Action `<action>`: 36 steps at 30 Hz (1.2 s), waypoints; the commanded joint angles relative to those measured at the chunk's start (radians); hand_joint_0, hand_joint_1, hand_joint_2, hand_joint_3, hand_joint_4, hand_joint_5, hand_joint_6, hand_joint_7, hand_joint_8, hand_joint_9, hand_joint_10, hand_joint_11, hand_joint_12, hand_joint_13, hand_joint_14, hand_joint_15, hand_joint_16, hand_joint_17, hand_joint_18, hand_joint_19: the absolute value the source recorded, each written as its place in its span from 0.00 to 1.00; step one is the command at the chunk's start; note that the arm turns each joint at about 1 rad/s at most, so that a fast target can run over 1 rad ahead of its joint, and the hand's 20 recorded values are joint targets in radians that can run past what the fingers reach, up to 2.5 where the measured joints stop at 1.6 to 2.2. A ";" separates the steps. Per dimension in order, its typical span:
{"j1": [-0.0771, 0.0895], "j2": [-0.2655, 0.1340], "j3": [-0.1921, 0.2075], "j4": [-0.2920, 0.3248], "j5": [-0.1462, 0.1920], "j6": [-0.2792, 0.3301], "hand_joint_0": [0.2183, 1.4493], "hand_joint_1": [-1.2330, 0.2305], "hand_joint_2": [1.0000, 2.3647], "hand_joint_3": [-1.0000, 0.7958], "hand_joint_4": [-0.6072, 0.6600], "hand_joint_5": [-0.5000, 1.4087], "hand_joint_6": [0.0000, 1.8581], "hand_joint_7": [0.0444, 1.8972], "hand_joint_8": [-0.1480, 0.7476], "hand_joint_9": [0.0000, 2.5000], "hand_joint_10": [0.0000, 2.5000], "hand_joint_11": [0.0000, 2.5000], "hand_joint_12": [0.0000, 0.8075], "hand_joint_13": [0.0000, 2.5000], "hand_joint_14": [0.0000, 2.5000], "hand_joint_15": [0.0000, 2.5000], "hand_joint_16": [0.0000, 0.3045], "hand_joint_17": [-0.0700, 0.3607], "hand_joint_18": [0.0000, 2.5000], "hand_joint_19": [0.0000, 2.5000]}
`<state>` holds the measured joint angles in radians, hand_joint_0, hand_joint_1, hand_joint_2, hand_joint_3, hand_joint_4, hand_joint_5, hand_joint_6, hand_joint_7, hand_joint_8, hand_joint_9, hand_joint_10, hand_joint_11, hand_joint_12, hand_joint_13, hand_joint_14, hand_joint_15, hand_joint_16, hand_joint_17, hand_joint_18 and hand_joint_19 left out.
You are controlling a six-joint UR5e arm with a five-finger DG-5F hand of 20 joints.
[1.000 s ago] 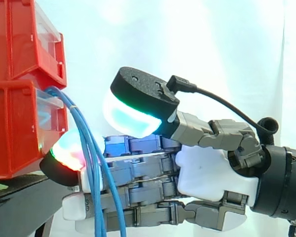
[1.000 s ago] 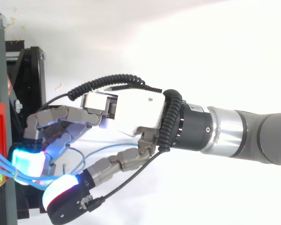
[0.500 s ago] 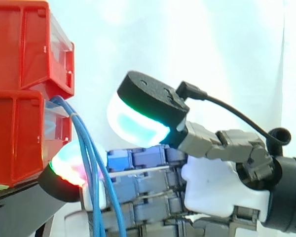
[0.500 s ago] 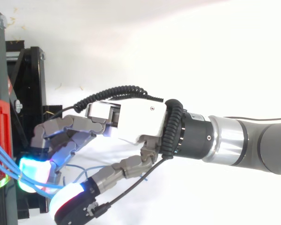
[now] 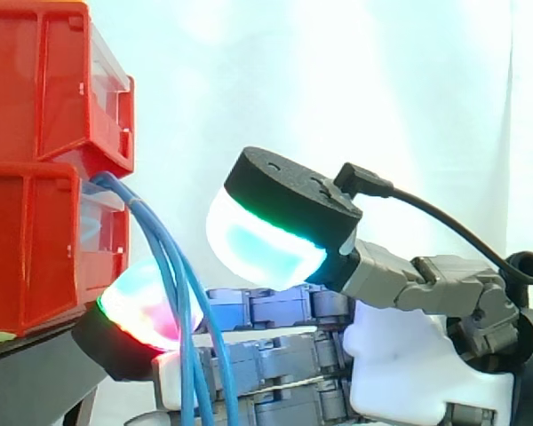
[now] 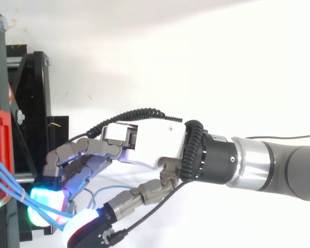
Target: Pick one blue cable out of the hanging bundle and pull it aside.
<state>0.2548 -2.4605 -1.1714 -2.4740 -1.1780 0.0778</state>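
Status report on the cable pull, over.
Robot hand open, thumb raised off the fingers. Blue cables hang from the red bin, draped across the fingers. Nothing else in the way.

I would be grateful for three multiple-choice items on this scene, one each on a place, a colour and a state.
1. Where do the blue cables hang?
A) across the hand's fingers, near their tips
B) behind the wrist
C) over the forearm

2. What colour are the bins?
A) green
B) red
C) yellow

3. How is the hand?
A) clenched in a fist
B) open, fingers stretched out, thumb raised apart
C) flat, everything pressed together

1 A: the cables cross the fingers by the glowing tip.
2 B: both stacked bins are red.
3 B: a gap shows between thumb and fingers.
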 commanded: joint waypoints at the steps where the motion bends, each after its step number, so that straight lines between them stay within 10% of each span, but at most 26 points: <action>1: 0.012 0.000 0.001 0.003 0.023 0.046 0.28 0.30 0.01 0.36 0.62 0.19 0.42 0.50 0.51 0.33 0.01 0.27 0.46 0.30 0.01 0.22 0.13 0.36 0.20 0.20; 19: 0.027 0.000 0.006 -0.019 0.057 0.148 0.26 0.32 0.00 0.28 0.65 0.21 0.45 0.54 0.55 0.40 0.01 0.29 0.47 0.34 0.01 0.23 0.13 0.37 0.24 0.21; 36: -0.017 0.000 0.068 -0.140 -0.005 0.188 0.29 0.30 0.01 0.40 0.58 0.19 0.47 0.56 0.54 0.38 0.01 0.32 0.47 0.35 0.01 0.25 0.13 0.36 0.24 0.22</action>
<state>0.2477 -2.4605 -1.1306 -2.5567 -1.1581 0.2617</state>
